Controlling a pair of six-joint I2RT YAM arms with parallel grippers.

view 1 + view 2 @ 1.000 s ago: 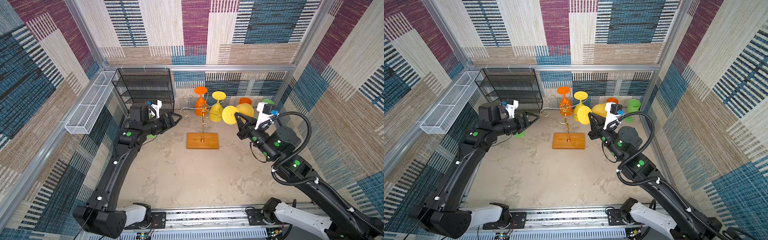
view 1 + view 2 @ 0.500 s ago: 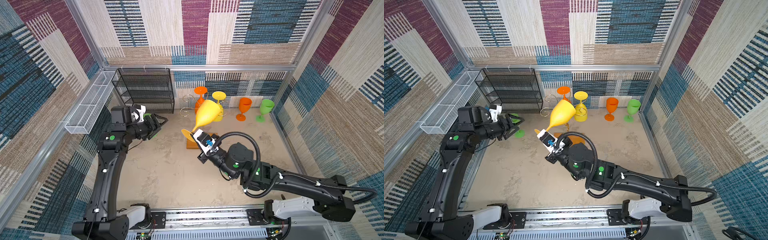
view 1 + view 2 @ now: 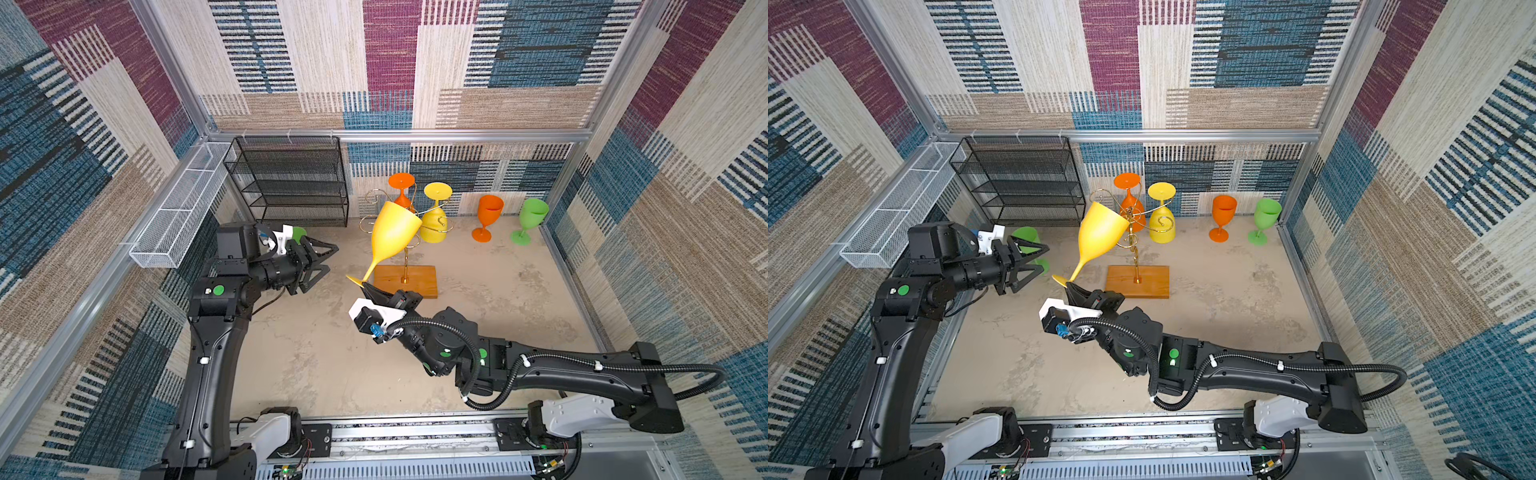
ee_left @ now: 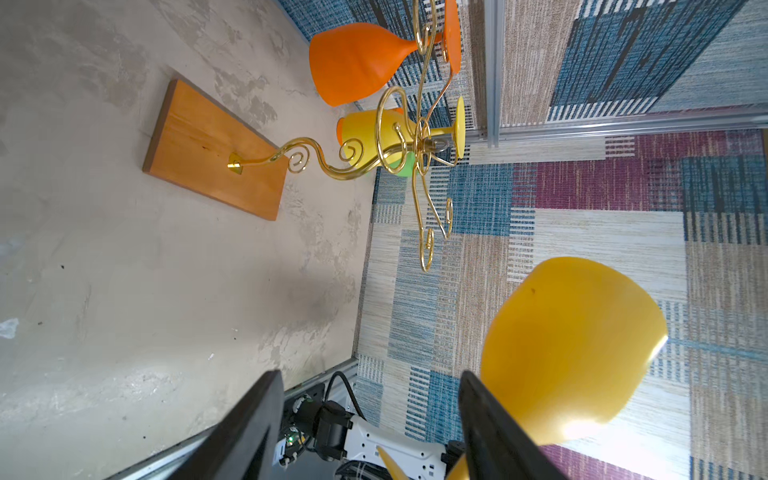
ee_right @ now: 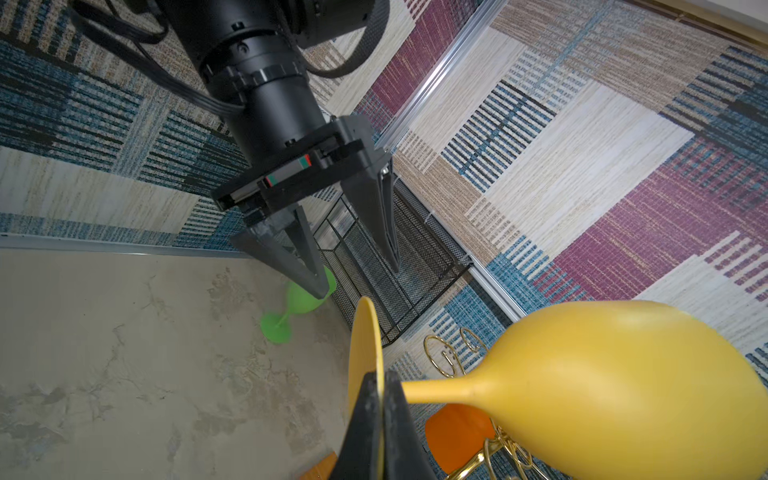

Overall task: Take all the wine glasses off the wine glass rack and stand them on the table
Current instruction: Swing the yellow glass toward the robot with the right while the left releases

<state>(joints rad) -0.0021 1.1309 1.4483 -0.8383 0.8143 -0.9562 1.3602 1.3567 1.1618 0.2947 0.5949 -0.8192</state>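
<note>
Wine glass: yellow, hanging in the air off the rack. It is tilting, with its bowl uppermost and its round foot lowest.
Where it is sitting: over the bench, just in front of the wine glass rack and between the two arms. In the left wrist view the Wine glass is showing clear of the gold scroll arms and touching none of them.
Right jaws: pressing together on the rim of the glass's foot disc and gripping it edge-on, as the right wrist view is showing. The stem is running sideways from the grip to the bowl.
Left jaws: standing apart and gripping nothing, pointing toward the glass from the left in both top views. In the left wrist view the bowl is lying beside one finger, not between the two.
Rack: standing upright on its orange-brown wooden base, mid-bench. It is carrying a hanging orange glass and a hanging yellow glass, both upside down by their feet.
Back right of the bench: an upright orange glass and an upright green glass are standing side by side near the wall, well apart from the rack.
Behind the left jaws: a second green glass is standing on the bench near the black mesh shelf.
White wire tray: running along the left wall rail.
</note>
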